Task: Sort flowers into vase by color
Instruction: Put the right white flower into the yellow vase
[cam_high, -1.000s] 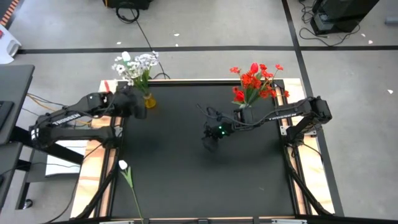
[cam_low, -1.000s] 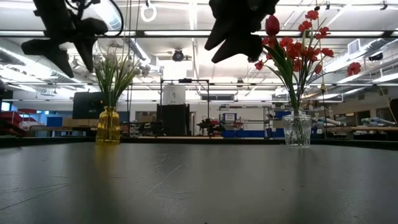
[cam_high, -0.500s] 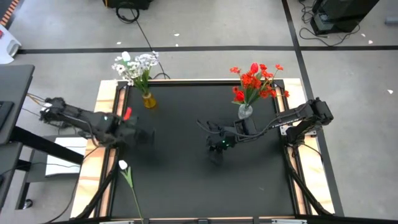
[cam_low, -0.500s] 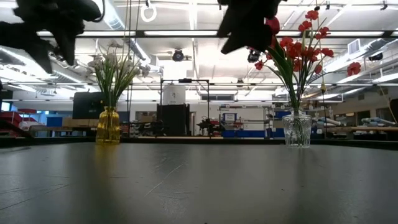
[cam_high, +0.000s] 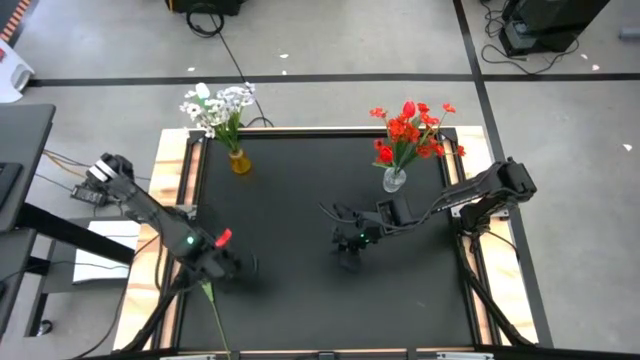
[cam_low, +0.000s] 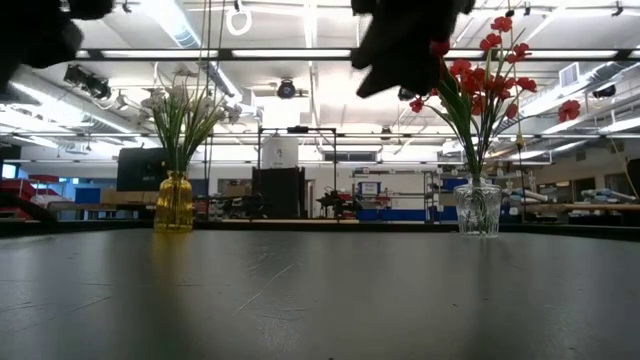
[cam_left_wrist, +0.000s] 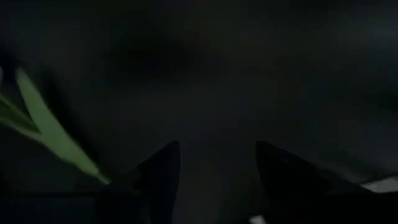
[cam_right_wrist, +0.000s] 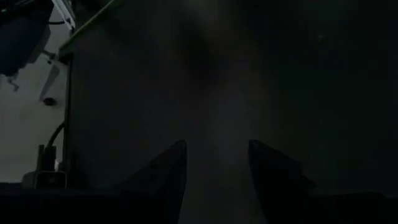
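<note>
The left gripper (cam_high: 228, 266) hangs low over the near left part of the black table (cam_high: 300, 300), its fingers (cam_left_wrist: 158, 177) spread with bare mat between them and nothing held. A loose flower (cam_high: 208, 295) lies on the table right at this gripper. Its green stem runs from under the gripper's near side toward the table's front edge. Its bloom is hidden beneath the arm in the high view. In the left wrist view a green leaf and stem (cam_left_wrist: 50, 134) slant in just beside one finger, outside the gap, and contact cannot be told.

Well beyond the left gripper, at the far left corner, a yellow vase (cam_high: 239, 161) stands upright and holds the white flowers (cam_high: 218, 105). In the low view the same vase (cam_low: 174, 202) shows with the white blooms (cam_low: 180, 100) above it.

The right gripper (cam_high: 348, 254) hovers over the middle of the table, well apart from the loose flower. Its fingers (cam_right_wrist: 163, 174) are parted over empty mat, holding nothing. Just behind it, toward the far right corner, a clear glass vase (cam_high: 394, 180) stands upright and carries the red flowers (cam_high: 410, 130). The low view shows this glass vase (cam_low: 478, 208) and the red blooms (cam_low: 490, 70), with the right arm dark above them.
</note>
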